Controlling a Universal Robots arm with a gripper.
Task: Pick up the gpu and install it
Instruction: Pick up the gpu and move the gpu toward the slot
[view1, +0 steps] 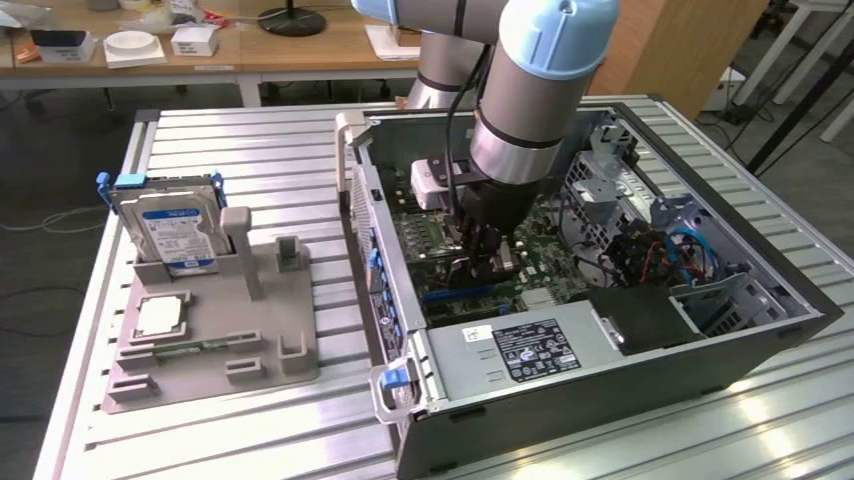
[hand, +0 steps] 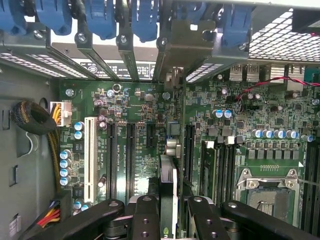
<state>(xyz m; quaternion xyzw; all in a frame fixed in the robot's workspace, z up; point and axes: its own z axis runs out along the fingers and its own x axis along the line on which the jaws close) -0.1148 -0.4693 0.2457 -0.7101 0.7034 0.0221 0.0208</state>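
My gripper (view1: 482, 243) reaches down inside the open computer case (view1: 747, 350), over the green motherboard (view1: 541, 250). It is shut on the gpu (hand: 168, 185), a thin card that I see edge-on between the two black fingers (hand: 145, 215) in the wrist view. The card runs from my gripper (hand: 170, 220) toward its silvery end bracket (hand: 173, 75) at the case's rear slot openings. It stands upright just above the black expansion slots (hand: 131, 155); whether it is seated in one I cannot tell. In the exterior view only a dark sliver of the gpu (view1: 470, 268) shows under the wrist.
A grey parts holder (view1: 214, 330) on the slatted table at the exterior view's left carries a hard drive with a blue label (view1: 167, 225), a processor (view1: 158, 315) and a memory stick (view1: 200, 347). Inside the case are the power supply (view1: 534, 345), cable bundles (hand: 35, 120) and blue slot latches (hand: 100, 17).
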